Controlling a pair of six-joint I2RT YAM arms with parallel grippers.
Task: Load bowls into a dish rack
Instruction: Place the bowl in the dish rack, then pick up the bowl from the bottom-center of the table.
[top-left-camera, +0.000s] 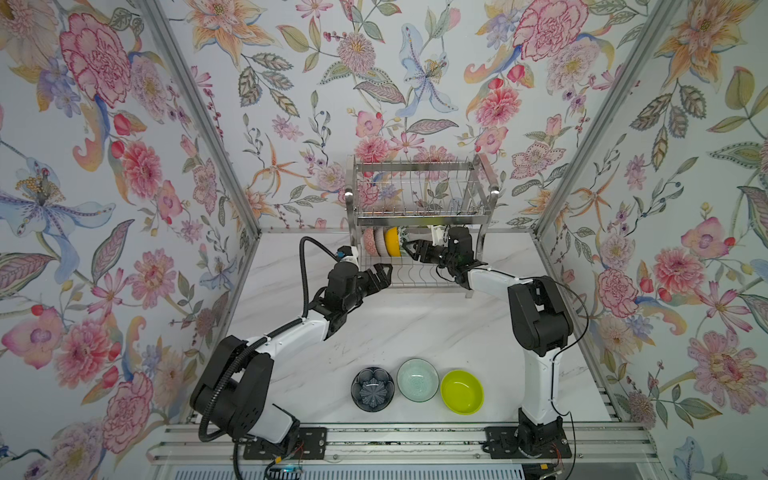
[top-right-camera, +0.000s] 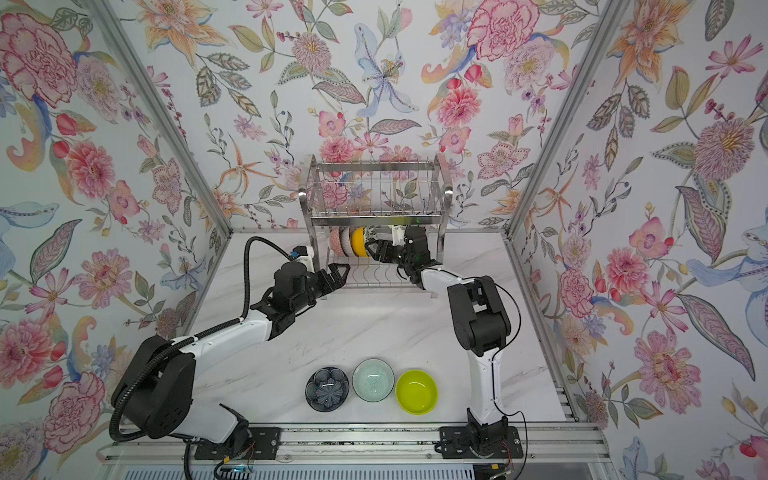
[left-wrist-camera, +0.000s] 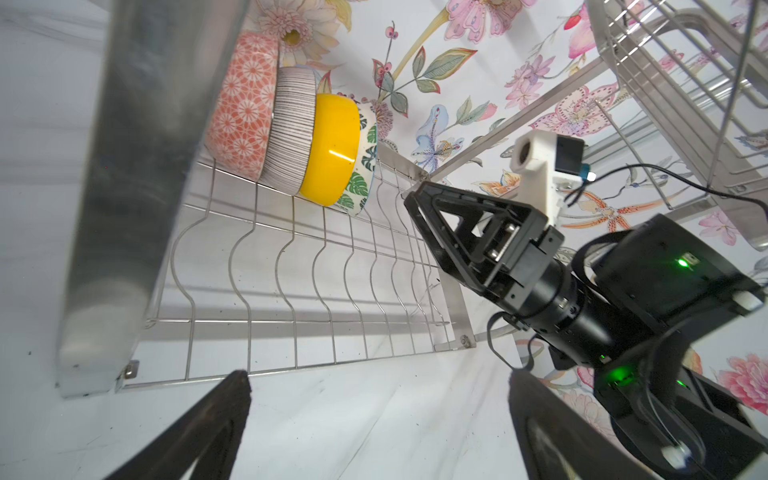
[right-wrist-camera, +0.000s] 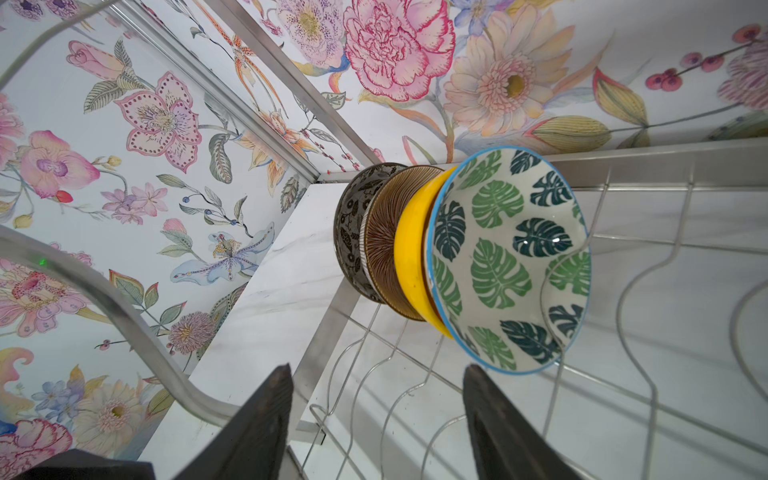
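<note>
yellow bowl (left-wrist-camera: 330, 149), green leaf-print bowl (right-wrist-camera: 507, 257), lime bowl (top-left-camera: 462, 392), mint bowl (top-left-camera: 417, 379)

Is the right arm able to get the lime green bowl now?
Probably yes. The lime green bowl sits uncovered on the table near that arm's base, nothing on top, and the right gripper is open and empty.

From high above the near edge of the worktop (top-left-camera: 386, 328), both top views look steeply down, sharing everything. My wrist cameras sit close to the dish rack (left-wrist-camera: 124, 187), facing its bowls (right-wrist-camera: 507, 257) from opposite ends.
</note>
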